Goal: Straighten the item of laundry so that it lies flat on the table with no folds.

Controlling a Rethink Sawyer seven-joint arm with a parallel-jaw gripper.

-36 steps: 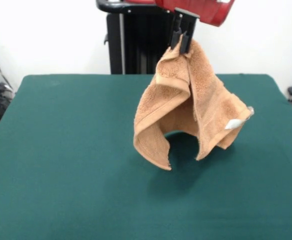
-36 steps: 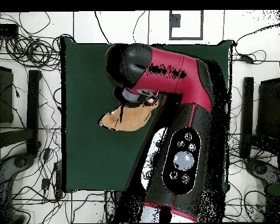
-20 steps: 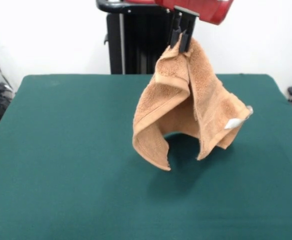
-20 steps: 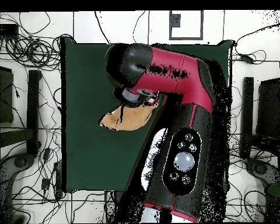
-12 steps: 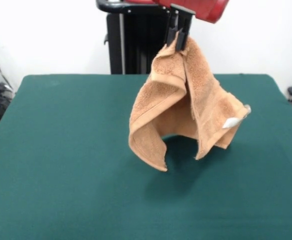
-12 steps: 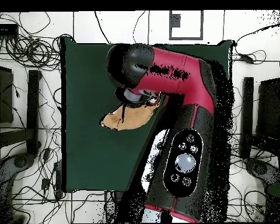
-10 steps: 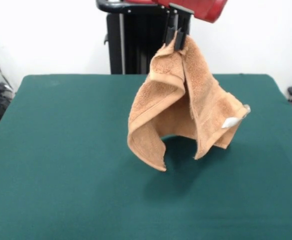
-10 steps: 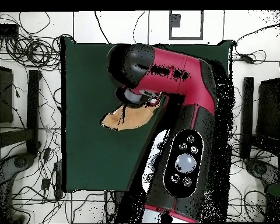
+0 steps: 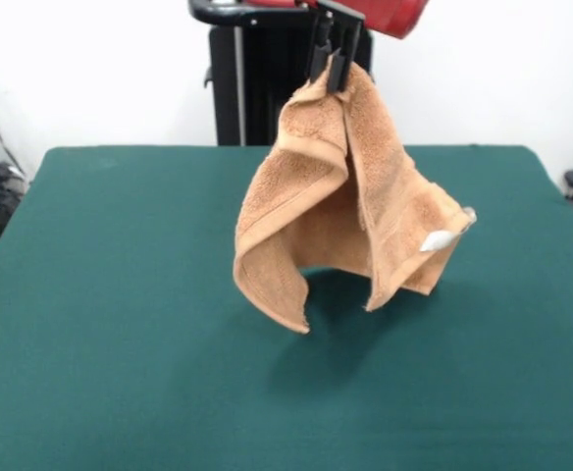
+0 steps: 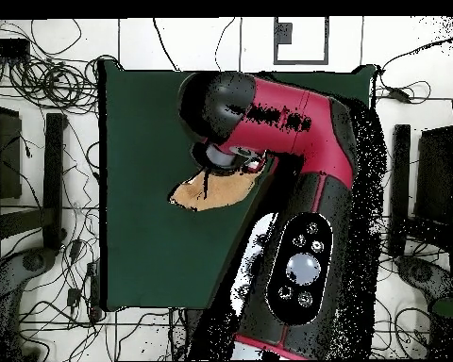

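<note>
The orange-tan towel (image 9: 340,211) hangs in the air from my gripper (image 9: 331,71), which is shut on its top corner near the top of the front view. The towel drapes in folds, its lower edges above the green table (image 9: 120,324). A small white tag (image 9: 436,239) shows at its right corner. In the overhead view the arm covers the gripper and most of the towel (image 10: 207,193), which pokes out at the arm's left over the table (image 10: 145,141).
The black pedestal (image 9: 257,78) stands behind the table's far edge. The red and black arm (image 10: 287,160) spans the right half of the table from above. Cables (image 10: 41,75) lie on the floor around the table.
The gripper has moved to the left in the front view, carrying the hanging towel with it. The towel stays gripped and folded the same way.
</note>
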